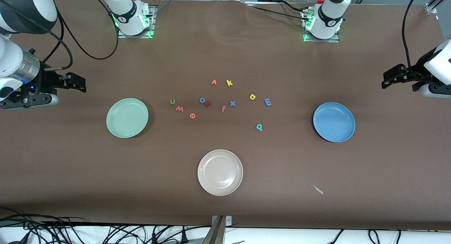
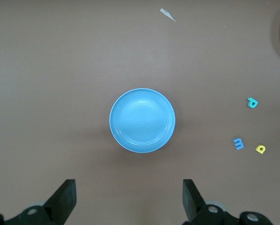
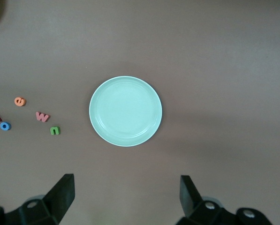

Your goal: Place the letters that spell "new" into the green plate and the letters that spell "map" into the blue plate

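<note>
The green plate (image 1: 127, 117) (image 3: 125, 111) and the blue plate (image 1: 334, 122) (image 2: 142, 120) both lie empty. Beside the green plate sit the green n (image 1: 172, 101) (image 3: 55, 131), pinkish w (image 1: 179, 108) (image 3: 42, 116) and orange e (image 1: 192, 115) (image 3: 19, 101). Toward the blue plate lie the yellow a (image 1: 252, 97) (image 2: 261, 149), blue m (image 1: 267, 102) (image 2: 238, 143) and teal p (image 1: 259, 127) (image 2: 253, 102). My right gripper (image 1: 78, 82) (image 3: 125, 190) hangs open and empty over bare table at the right arm's end. My left gripper (image 1: 389, 79) (image 2: 129, 192) hangs open and empty at the left arm's end.
A beige plate (image 1: 220, 172) lies nearest the front camera. Other letters sit mid-table: blue o (image 1: 202, 100), a dark red letter (image 1: 208, 103), orange f (image 1: 223, 108), blue x (image 1: 232, 103), yellow k (image 1: 229, 83), a small orange letter (image 1: 214, 82). A white scrap (image 1: 318, 189) lies near the blue plate.
</note>
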Controlling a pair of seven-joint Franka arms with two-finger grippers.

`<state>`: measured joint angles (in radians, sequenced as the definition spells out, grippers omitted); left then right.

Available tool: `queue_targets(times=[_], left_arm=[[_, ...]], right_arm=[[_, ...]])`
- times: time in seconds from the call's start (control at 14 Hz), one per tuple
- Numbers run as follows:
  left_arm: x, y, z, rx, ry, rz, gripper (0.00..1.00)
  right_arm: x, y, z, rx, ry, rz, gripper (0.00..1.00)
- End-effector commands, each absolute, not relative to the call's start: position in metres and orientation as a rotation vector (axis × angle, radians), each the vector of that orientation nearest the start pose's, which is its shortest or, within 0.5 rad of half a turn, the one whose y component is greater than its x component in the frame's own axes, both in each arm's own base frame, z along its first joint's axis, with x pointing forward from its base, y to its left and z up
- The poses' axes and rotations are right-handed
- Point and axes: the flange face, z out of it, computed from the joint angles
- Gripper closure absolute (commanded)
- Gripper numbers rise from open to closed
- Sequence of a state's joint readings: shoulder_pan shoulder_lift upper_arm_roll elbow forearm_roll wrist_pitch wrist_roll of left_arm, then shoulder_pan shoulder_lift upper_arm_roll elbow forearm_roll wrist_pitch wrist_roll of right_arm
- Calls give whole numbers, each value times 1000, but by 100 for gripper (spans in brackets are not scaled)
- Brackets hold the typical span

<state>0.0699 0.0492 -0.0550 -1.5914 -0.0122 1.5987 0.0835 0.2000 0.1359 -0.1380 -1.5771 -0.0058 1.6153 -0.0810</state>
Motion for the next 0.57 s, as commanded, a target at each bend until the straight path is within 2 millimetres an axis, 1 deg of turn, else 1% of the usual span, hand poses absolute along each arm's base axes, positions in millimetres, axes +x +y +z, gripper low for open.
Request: queue_targets(times=[0.0, 0.21, 0.5], left_arm=[[565, 9, 592, -3166, 134, 43, 0], [565, 9, 592, -3166, 134, 43, 0], [565, 9, 592, -3166, 134, 43, 0]], right_arm=[[589, 43, 550, -3153, -222, 166, 0], [590, 43, 551, -3153, -219, 163, 0], [589, 44, 546, -3149, -213, 175, 0]])
